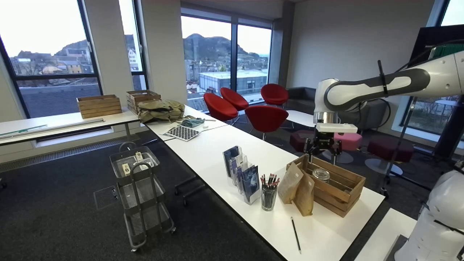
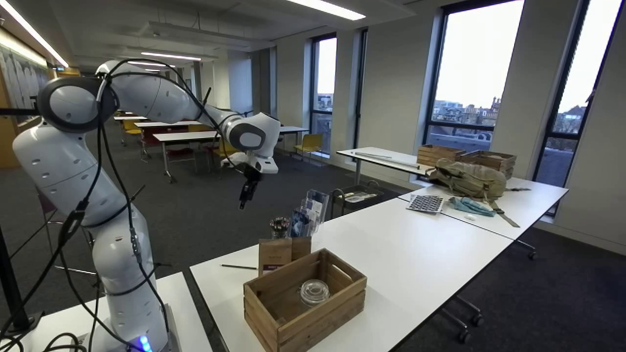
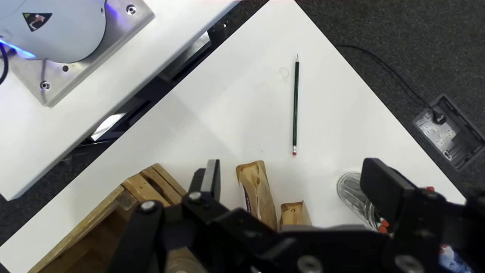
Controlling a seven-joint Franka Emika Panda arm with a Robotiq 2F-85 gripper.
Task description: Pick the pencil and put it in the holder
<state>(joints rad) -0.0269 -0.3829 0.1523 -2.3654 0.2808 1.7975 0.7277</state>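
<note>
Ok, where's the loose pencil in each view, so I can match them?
In an exterior view: loose pencil, right of centre, near the bottom edge.
In an exterior view: loose pencil, left of centre, lower half.
In the wrist view: loose pencil, right of centre, mostly upper half.
Shared landmark: two brown paper bags, close by in each.

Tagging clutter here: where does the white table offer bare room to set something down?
Widest: between the brochure rack and the checkered board. Also bare: either side of the pencil, out to the edges of the table. Crowded: from the rack past pencil glass and paper bags to the wooden crate.
</note>
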